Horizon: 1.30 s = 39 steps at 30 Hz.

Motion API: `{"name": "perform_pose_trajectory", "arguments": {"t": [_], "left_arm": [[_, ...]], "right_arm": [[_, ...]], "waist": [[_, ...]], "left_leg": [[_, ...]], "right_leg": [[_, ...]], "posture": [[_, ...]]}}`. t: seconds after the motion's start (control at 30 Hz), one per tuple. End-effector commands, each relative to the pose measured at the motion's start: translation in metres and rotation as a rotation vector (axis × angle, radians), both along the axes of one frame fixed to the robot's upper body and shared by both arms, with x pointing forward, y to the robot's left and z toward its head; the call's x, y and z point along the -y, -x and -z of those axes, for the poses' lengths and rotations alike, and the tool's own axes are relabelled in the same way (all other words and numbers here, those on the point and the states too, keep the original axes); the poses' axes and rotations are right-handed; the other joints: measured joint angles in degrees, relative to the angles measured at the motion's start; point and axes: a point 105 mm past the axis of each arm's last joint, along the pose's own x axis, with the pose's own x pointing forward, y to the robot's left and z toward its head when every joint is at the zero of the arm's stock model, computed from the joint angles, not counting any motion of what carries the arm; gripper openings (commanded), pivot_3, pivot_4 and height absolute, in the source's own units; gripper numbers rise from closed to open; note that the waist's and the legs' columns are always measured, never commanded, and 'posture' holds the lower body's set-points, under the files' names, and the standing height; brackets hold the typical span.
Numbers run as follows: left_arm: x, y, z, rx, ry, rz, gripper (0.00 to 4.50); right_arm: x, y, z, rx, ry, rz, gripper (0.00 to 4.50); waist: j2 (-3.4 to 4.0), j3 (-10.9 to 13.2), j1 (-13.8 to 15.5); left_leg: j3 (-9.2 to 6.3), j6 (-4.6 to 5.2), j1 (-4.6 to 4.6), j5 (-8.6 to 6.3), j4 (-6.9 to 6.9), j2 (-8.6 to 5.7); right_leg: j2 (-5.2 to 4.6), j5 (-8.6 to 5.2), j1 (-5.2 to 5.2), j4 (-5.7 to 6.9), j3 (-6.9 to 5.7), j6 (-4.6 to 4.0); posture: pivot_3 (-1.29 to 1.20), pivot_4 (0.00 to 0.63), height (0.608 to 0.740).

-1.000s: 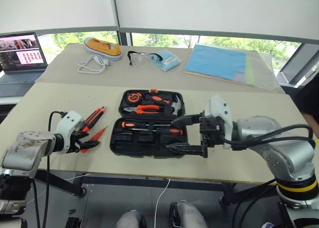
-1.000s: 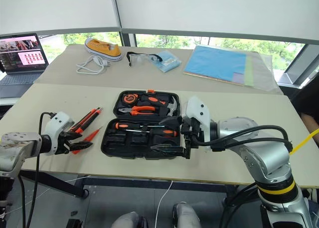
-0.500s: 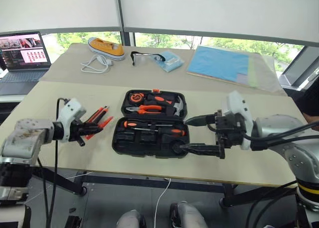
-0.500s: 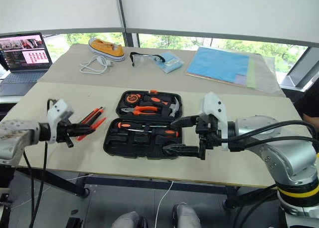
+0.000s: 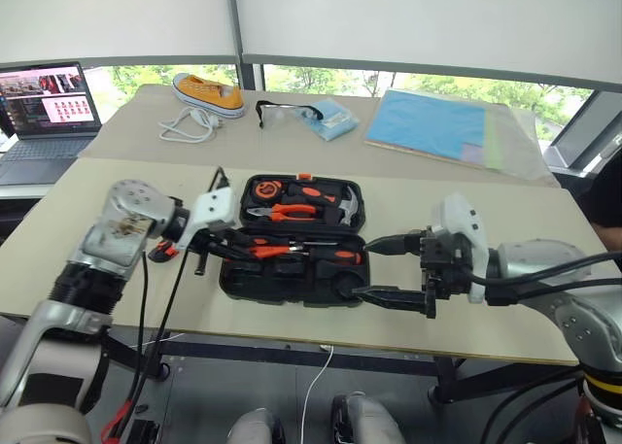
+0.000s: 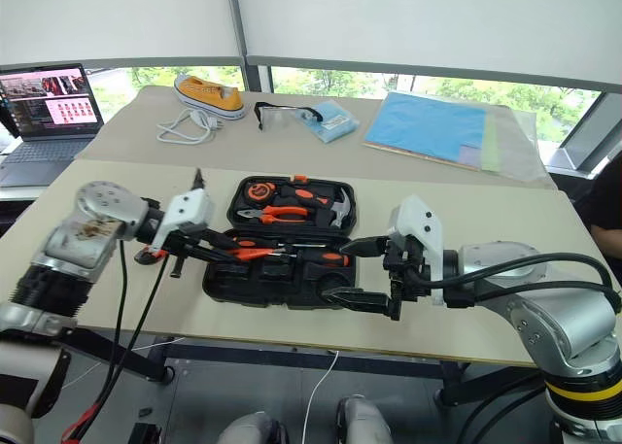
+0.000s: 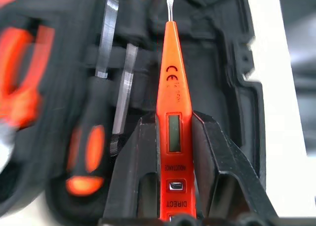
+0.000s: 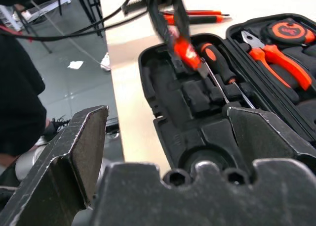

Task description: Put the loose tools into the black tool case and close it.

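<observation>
Bench carried open black tool case. Left gripper jaws clamped tester screwdriver over case, blade tip pointing toward right gripper, whose jaws gaped wide, empty.

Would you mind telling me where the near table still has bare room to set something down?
The near table is bare in front of the tool case, toward the near edge, and at its right end behind the right gripper. It is crowded left of the case, where loose tools lie and the left gripper carries the tester screwdriver.
</observation>
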Motion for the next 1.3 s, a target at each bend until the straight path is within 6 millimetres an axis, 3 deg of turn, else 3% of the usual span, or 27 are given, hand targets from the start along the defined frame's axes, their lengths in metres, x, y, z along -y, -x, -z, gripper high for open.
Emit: {"name": "perform_pose_trajectory", "arguments": {"t": [0.03, 0.4, 0.47, 0.63, 0.77, 0.9, 1.07, 1.3], "left_arm": [[-0.003, -0.014, 0.002, 0.07, -0.072, 0.0, 0.44], [0.005, -0.019, 0.007, 0.055, -0.064, 0.024, 0.44], [0.003, -0.018, 0.007, 0.045, -0.062, 0.022, 1.45], [0.0, -0.003, -0.011, 0.007, 0.007, 0.062, 3.1], [-0.001, -0.002, -0.025, 0.003, 0.119, 0.0, 3.1], [0.001, -0.01, -0.035, -0.019, 0.33, -0.137, 2.04], [0.001, -0.012, -0.02, -0.019, 0.361, -0.204, 0.11], [0.008, -0.008, -0.005, -0.045, 0.375, -0.206, 0.05]], "right_arm": [[0.001, 0.005, -0.01, 0.068, -0.007, 0.013, 4.5], [0.004, -0.001, -0.013, 0.091, -0.026, 0.066, 4.5], [0.003, -0.002, -0.013, 0.093, -0.026, 0.067, 4.5], [0.002, -0.002, -0.013, 0.09, -0.033, 0.065, 4.5], [0.003, -0.002, -0.011, 0.084, -0.04, 0.068, 4.5], [0.002, -0.003, -0.009, 0.079, -0.042, 0.072, 4.5], [0.002, -0.004, -0.007, 0.075, -0.043, 0.071, 4.5], [0.002, -0.005, -0.006, 0.074, -0.041, 0.074, 4.5]], "waist": [[-0.01, 0.01, 0.03], [-0.01, 0.0, 0.01], [-0.01, 0.0, -0.12], [-0.01, 0.0, -0.47], [-0.02, 0.01, -0.46], [-0.01, 0.0, -0.36], [-0.01, 0.01, -0.31], [-0.01, 0.0, -0.24]], "left_leg": [[-0.02, 0.01, -0.01, 0.0, 0.0, 0.0], [-0.11, 0.36, -0.21, -0.19, 0.34, 0.02], [-0.11, 0.37, -0.21, -0.2, 0.35, 0.03], [-0.12, 0.37, -0.23, -0.2, 0.35, 0.05], [-0.13, 0.37, -0.24, -0.2, 0.35, 0.06], [-0.14, 0.37, -0.23, -0.2, 0.38, 0.02], [-0.14, 0.38, -0.23, -0.2, 0.4, 0.01], [-0.13, 0.37, -0.24, -0.19, 0.4, 0.01]], "right_leg": [[0.0, 0.0, 0.0, -0.01, -0.01, 0.0], [-0.09, 0.05, 0.0, 0.0, -0.06, 0.14], [-0.09, 0.05, 0.0, 0.0, -0.05, 0.14], [-0.06, 0.05, -0.01, -0.02, -0.07, 0.14], [-0.08, 0.05, -0.01, -0.01, -0.08, 0.15], [-0.13, 0.06, -0.01, 0.01, -0.05, 0.19], [-0.13, 0.07, -0.01, 0.02, -0.06, 0.2], [-0.13, 0.08, -0.01, 0.02, -0.06, 0.18]], "posture": [[0.0, 0.15, 0.718], [0.0, 0.15, 0.718], [0.0, 0.15, 0.718], [0.0, 0.15, 0.718], [0.0, 0.15, 0.718], [0.0, 0.15, 0.718], [0.0, 0.15, 0.718], [0.0, 0.15, 0.718]]}}
